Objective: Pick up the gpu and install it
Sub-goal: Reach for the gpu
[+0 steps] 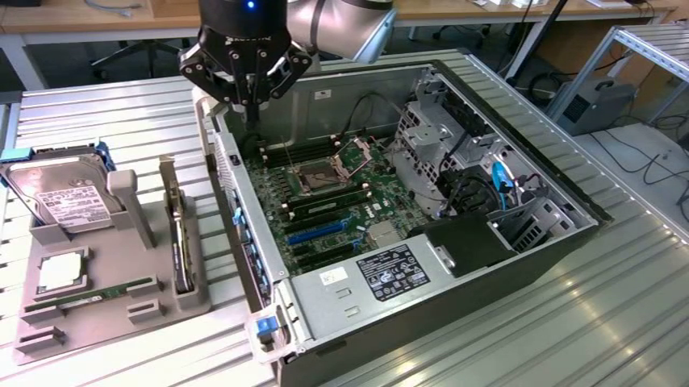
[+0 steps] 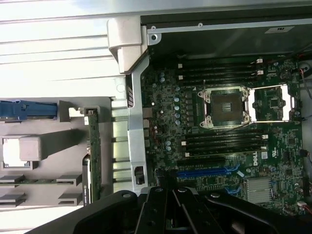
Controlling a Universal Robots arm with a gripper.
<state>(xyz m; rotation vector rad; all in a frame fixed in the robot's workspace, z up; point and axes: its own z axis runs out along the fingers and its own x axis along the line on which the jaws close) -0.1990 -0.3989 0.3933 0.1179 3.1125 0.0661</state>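
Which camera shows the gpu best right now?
The exterior view: the gpu stands on edge in the gray holder beside the case, its side visible. The wrist view looks down on its thin top edge.

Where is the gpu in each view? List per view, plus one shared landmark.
Exterior view: gpu stands edge-on in the gray holder, on the exterior view's left of the open case.
Wrist view: gpu edge-on in that holder, beside the case.
Shared landmark: the CPU socket.
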